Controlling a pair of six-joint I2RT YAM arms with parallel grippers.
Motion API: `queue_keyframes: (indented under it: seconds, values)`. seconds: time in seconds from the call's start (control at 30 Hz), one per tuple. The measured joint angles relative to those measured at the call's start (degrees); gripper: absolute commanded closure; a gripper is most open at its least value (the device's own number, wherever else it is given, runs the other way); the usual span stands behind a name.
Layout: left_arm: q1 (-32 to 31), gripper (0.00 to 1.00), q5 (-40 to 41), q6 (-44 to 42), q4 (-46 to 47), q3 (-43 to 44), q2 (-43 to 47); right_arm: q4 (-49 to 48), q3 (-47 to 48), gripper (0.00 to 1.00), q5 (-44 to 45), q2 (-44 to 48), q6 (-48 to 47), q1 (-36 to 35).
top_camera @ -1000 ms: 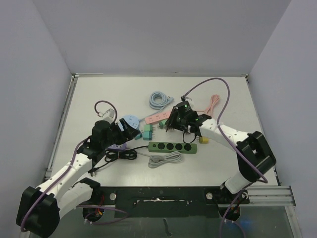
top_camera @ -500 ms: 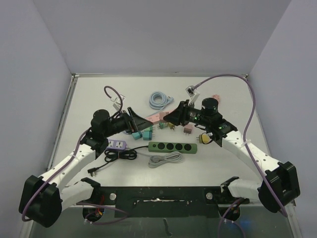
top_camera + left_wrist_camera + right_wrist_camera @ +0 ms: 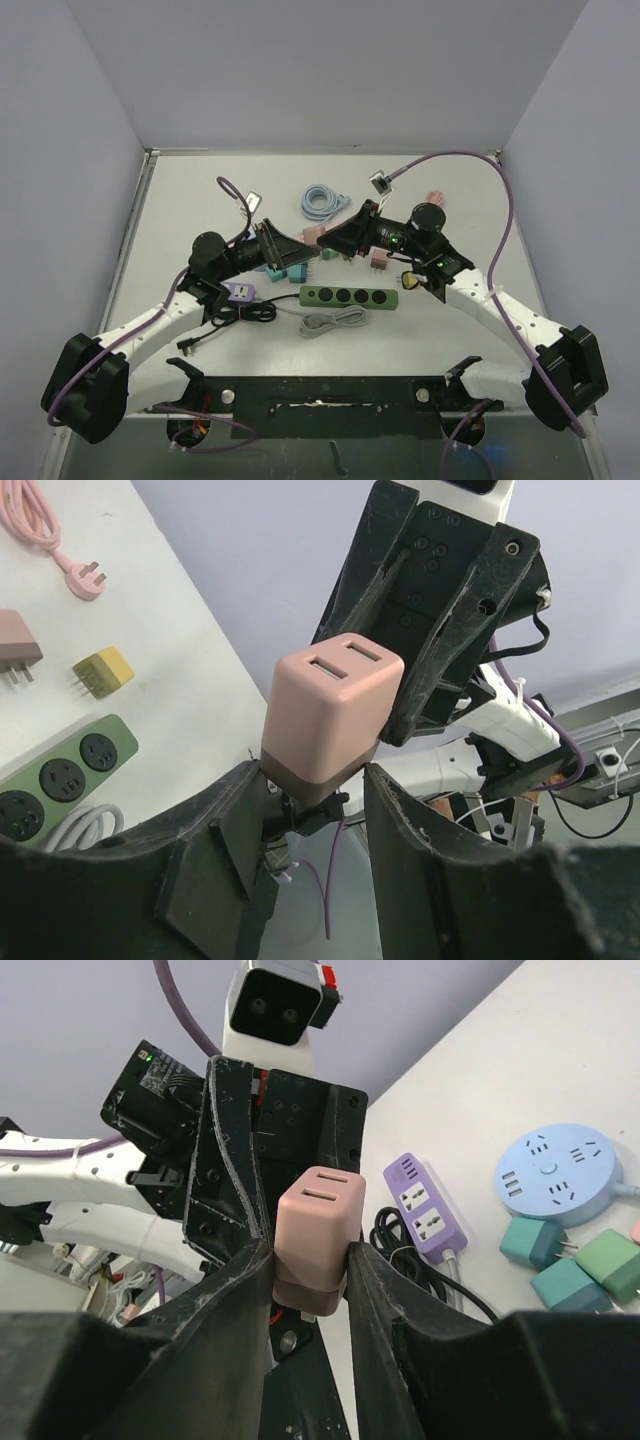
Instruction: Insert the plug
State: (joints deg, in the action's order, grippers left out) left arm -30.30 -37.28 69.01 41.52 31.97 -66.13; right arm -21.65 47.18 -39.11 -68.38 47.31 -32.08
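Note:
A pink plug (image 3: 330,715), a cube with two slots in its top face, hangs in the air above the table's middle. My right gripper (image 3: 308,1250) is shut on the plug (image 3: 312,1225), its fingers pressed against both sides. My left gripper (image 3: 312,775) faces it from the other side, and its jaws touch the plug's darker base. In the top view the left gripper (image 3: 300,245) and right gripper (image 3: 335,240) meet tip to tip, and the plug itself is hidden between them. A green power strip (image 3: 348,296) with several sockets lies just below them on the table.
A purple power strip (image 3: 240,290) and a black cable (image 3: 245,312) lie left of the green one. A grey cable (image 3: 335,322) sits in front of it, a yellow plug (image 3: 410,281) to its right. Teal adapters (image 3: 545,1260), a round blue socket (image 3: 560,1170) and a blue cable coil (image 3: 322,200) lie further back.
The right gripper lifted the pink plug off the table and turned it toward the left arm. The left arm swung in and its wide-open jaws narrowed onto the plug.

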Motion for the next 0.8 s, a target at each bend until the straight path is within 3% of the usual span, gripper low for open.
queue_keyframes:
  seconds: [0.13, 0.23, 0.3, 0.37, 0.4, 0.43, 0.57, 0.67, 0.8]
  values:
    - [0.0, 0.52, -0.2, 0.9, 2.3, -0.3, 0.0, -1.9, 0.0, 0.73, -1.1, -0.2, 1.2, -0.2]
    - [0.0, 0.55, -0.1, 1.3, 3.9, -0.3, 0.0, -2.4, 0.0, 0.73, -2.2, -0.5, 2.0, -0.6]
    - [0.0, 0.68, -0.1, 1.6, 5.1, -0.5, 0.0, -3.2, 0.0, 0.73, -2.6, -0.6, 2.6, -0.6]
    - [0.1, 0.88, -0.3, 2.4, 6.3, -0.9, 0.0, -3.9, 0.0, 0.70, -3.0, -0.6, 3.1, -0.6]
    - [0.3, 0.97, -0.5, 2.4, 7.3, -1.3, 0.0, -4.3, 0.0, 0.66, -3.1, -0.6, 3.3, -0.4]
    - [0.5, 1.00, -0.7, 2.5, 8.2, -1.6, 0.1, -4.4, 0.0, 0.58, -3.2, -0.6, 3.5, -0.2]
    - [1.0, 1.00, -1.0, 1.2, 8.8, -1.7, 0.3, -2.1, 0.3, 0.32, -3.0, -0.6, 2.4, -0.3]
    - [1.4, 1.00, -0.9, -4.4, 4.7, -1.7, 1.9, 6.7, 2.8, 0.29, -0.8, -0.6, -2.7, -0.3]
    - [1.6, 1.00, -0.8, -17.9, -7.1, -0.1, 5.0, 20.7, 9.3, 0.28, 1.7, -0.6, -13.5, -0.2]
